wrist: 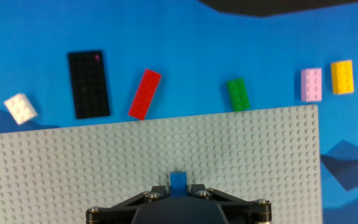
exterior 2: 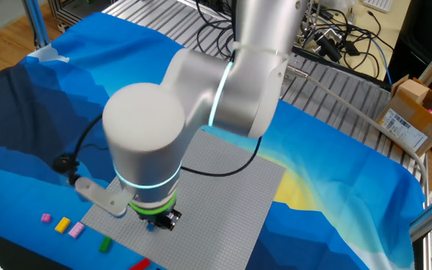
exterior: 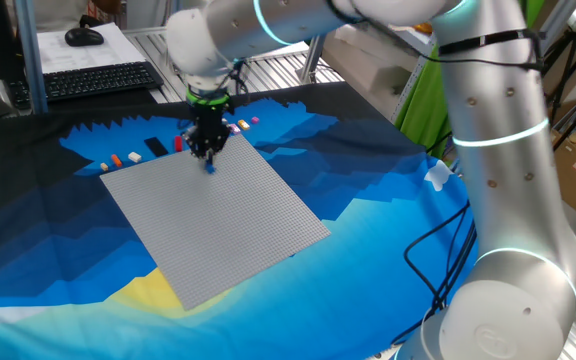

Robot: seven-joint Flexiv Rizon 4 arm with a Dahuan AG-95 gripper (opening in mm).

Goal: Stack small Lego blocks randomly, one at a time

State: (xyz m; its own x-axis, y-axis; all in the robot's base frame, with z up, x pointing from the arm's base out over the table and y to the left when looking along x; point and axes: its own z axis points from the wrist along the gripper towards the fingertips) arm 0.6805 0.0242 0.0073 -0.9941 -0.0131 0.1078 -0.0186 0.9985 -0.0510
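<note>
Pressing the first brick onto the plate
The tool [wrist: 179, 188] grips a blue brick [wrist: 178, 180] on the grey baseplate [wrist: 247, 149]; next it should release and lift clear.

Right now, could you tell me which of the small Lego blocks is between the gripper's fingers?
The blue block, pinched in the gripper over the grey baseplate; the others lie loose on the blue cloth.
</note>
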